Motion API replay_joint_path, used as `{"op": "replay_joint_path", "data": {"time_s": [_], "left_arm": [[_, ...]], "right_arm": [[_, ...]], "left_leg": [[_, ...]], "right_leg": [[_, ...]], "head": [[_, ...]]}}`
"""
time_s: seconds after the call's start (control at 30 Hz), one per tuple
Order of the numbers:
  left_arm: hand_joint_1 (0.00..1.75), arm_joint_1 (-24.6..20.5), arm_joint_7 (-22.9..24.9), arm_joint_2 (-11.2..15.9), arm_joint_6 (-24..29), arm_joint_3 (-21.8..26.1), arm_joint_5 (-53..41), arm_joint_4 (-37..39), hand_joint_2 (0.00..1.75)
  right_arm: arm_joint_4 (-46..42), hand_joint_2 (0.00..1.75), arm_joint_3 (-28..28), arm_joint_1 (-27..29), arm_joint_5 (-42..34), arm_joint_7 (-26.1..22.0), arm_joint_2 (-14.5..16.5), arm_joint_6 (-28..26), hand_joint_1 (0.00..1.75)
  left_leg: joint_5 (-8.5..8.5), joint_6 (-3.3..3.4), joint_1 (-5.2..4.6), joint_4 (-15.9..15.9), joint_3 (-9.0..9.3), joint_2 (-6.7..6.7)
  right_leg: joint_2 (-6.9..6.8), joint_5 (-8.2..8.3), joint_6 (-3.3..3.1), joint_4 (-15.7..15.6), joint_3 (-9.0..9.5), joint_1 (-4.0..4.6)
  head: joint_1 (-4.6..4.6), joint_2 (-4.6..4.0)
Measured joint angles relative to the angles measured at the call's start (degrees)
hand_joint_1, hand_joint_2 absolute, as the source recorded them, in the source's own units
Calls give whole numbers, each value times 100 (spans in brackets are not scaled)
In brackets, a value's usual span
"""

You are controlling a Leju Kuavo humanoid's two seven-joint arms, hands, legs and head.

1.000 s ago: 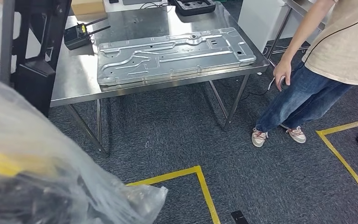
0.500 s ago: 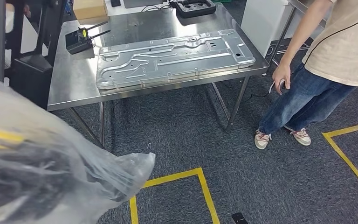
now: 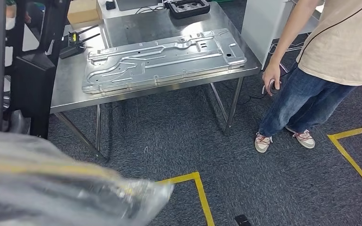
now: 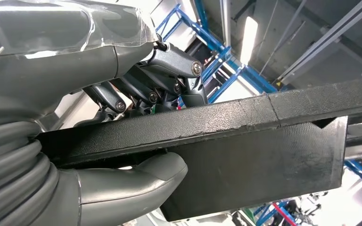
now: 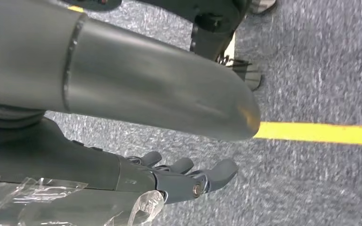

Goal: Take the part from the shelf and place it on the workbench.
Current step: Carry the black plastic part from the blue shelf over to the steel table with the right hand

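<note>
Part (image 4: 245, 141) stays gripped by left hand (image 4: 136, 94).

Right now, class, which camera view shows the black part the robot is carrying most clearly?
The left wrist view: the black part shows sharp, its textured flat body and rim held by the left hand, thumb under, fingers over. The head view shows the part upright at the left edge, beside the blurred plastic-wrapped arm. The right wrist view shows a little plastic wrap, no clear part.

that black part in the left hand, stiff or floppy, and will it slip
Probably stiff: the black part juts well past the left hand with straight edges and no sag. Its pebbled surface likely gives decent friction, so slipping seems unlikely. With the thumb and fingers clamping only one end, the free end may lever downward.
</note>
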Motion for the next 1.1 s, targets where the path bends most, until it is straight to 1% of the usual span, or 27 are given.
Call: {"op": "replay_joint_path", "data": {"time_s": [0.03, 0.07, 0.1, 0.13, 0.17, 0.23, 0.27, 0.3, 0.33, 0.4, 0.43, 0.47, 0.5, 0.57, 0.6, 0.63, 0.67, 0.73, 0.77, 0.8, 0.83, 0.87, 0.93, 0.97, 1.0, 1.07, 1.1], "left_arm": [[175, 2, 0, 2, 3, 3, 2, 0, 175], [175, 4, -1, 3, 4, 5, 3, 0, 175], [175, 10, -1, 3, 4, 5, 4, 0, 175], [175, 14, -1, 3, 4, 5, 6, 0, 175], [175, 16, -1, 3, 4, 5, 8, 0, 175], [175, 14, -2, 13, 4, 13, 9, 0, 175], [175, 10, -2, 21, 4, 19, 8, 0, 175], [175, 8, -3, 30, 4, 24, 7, 0, 175], [175, 6, -4, 34, 4, 26, 6, 0, 175], [175, 8, -5, 36, 4, 25, 5, 0, 175], [175, 5, -5, 35, 5, 25, 4, 0, 175], [175, 1, -6, 36, 5, 26, 4, 0, 175], [175, -1, -6, 35, 5, 26, 4, 0, 175], [175, 4, -6, 34, 5, 22, 4, 0, 175], [175, 12, -5, 33, 4, 20, 4, 0, 175], [175, 16, -5, 33, 4, 19, 4, 0, 175], [175, 17, -5, 33, 4, 18, 3, 0, 175], [175, 20, -5, 33, 4, 17, 2, 0, 175], [175, 20, -3, 33, 4, 17, 1, 0, 175], [175, 20, 1, 33, 4, 17, 1, 0, 175], [175, 25, 5, 33, 4, 17, 1, 0, 175], [175, 31, 9, 34, 4, 17, 0, 0, 175], [175, 42, 11, 38, 5, 21, -2, -1, 175], [175, 36, 11, 45, 6, 26, -3, -1, 175], [175, 33, 11, 51, 7, 30, -3, -2, 175], [175, 41, 12, 60, 7, 31, -2, -2, 175], [175, 53, 14, 60, 7, 30, -2, -2, 175]], "right_arm": [[0, 0, 1, 3, 0, -4, 4, 1, 0], [0, 0, 1, 7, 0, -7, 4, 1, 0], [0, 0, 1, 8, 0, -8, 5, 2, 0], [0, 0, 1, 8, 0, -8, 5, 2, 0], [0, 0, 1, 7, 0, -8, 5, 2, 0], [0, 0, 1, 5, 0, -9, 18, 4, 0], [1, 0, 1, 2, -1, -9, 25, 4, 0], [1, 0, 1, 1, -1, -9, 22, 5, 0], [1, 0, 1, 0, -1, -9, 17, 6, 0], [1, 0, 1, -4, 0, -9, -1, 7, 0], [1, 0, 1, -5, 0, -9, 0, 7, 0], [1, 0, 2, -8, 0, -11, 0, 9, 0], [1, 0, 4, -8, 0, -11, -1, 10, 0], [0, 0, 7, -6, 0, -11, 0, 13, 0], [0, 0, 8, -2, 0, -10, 1, 13, 0], [0, 0, 8, 4, -1, -10, 1, 13, 0], [1, 0, 9, 11, -2, -11, -1, 13, 0], [2, 0, 9, 26, -8, -17, -9, 15, 0], [2, 0, 9, 31, -11, -21, -13, 16, 0], [2, 0, 9, 28, -14, -27, -15, 17, 0], [2, 0, 9, 25, -16, -33, -16, 19, 0], [2, 0, 9, 18, -17, -37, -16, 20, 0], [1, 0, 9, 14, -20, -44, -4, 22, 0], [1, 0, 9, 14, -20, -46, 0, 22, 0], [1, 0, 9, 13, -21, -49, 5, 22, 0], [1, 0, 9, 15, -23, -51, 6, 21, 0], [1, 0, 9, 17, -24, -52, 9, 21, 0]], "left_leg": [[-180, 32, -40, 471, -260, 23], [-311, 67, -84, 903, -517, 29], [-349, 114, -126, 1180, -708, 29], [-275, 176, -169, 1236, -792, 29], [-87, 255, -216, 1029, -746, 29], [387, 449, -342, 220, -439, 42], [543, 512, -399, -115, -302, 54], [620, 544, -443, -320, -214, 67], [622, 543, -466, -390, -181, 73], [619, 530, -446, -458, -111, 65], [610, 541, -431, -486, -69, 56], [597, 562, -417, -506, -24, 49], [578, 585, -408, -522, 9, 47], [530, 621, -410, -523, 47, 40], [502, 625, -412, -523, 72, 31], [473, 621, -412, -523, 107, 17], [440, 610, -410, -523, 153, 0], [366, 573, -407, -523, 255, -26], [334, 550, -412, -521, 286, -33], [304, 521, -417, -524, 295, -34], [288, 488, -423, -511, 300, -35], [277, 457, -429, -499, 308, -37], [222, 396, -424, -400, 303, -27], [150, 366, -413, -237, 229, -18], [36, 330, -396, 41, 81, -7], [-241, 259, -354, 812, -373, 5], [-318, 233, -335, 1104, -584, 8]], "right_leg": [[-9, -15, -24, 0, 10, 25], [-16, -34, -50, 1, 24, 53], [-22, -58, -76, 1, 47, 86], [-26, -87, -98, 1, 81, 120], [-27, -119, -113, 1, 126, 152], [-30, -193, -124, -1, 227, 194], [-26, -227, -117, -11, 264, 208], [-27, -252, -104, -30, 288, 215], [-30, -254, -80, -31, 303, 231], [-43, -246, -36, 2, 322, 229], [-46, -263, -17, 113, 294, 230], [-47, -332, -4, 303, 203, 228], [-46, -453, 11, 602, 36, 227], [-45, -749, 48, 1332, -434, 227], [-45, -813, 65, 1567, -625, 226], [-45, -760, 74, 1606, -720, 226], [-45, -583, 75, 1416, -697, 226], [-40, -55, 41, 597, -416, 230], [-37, 75, 10, 247, -296, 241], [-34, 152, -28, 23, -219, 252], [-31, 150, -73, -59, -199, 264], [-33, 125, -114, -69, -189, 271], [-41, 165, -189, -86, -121, 249], [-47, 150, -219, -89, -79, 235], [-49, 131, -242, -93, -45, 222], [-46, 72, -267, -93, 8, 219], [-43, 37, -265, -93, 42, 219]], "head": [[-2, 0], [-3, 0], [-3, 0], [-4, 0], [-4, 0], [-3, 0], [-4, 0], [-4, 0], [-5, 1], [-4, 1], [-1, 1], [3, 1], [7, 1], [9, 1], [9, 2], [9, 2], [9, 2], [7, 1], [8, 1], [9, 1], [11, 2], [14, 2], [8, 2], [2, 1], [-5, 1], [-14, 1], [-14, 1]]}}
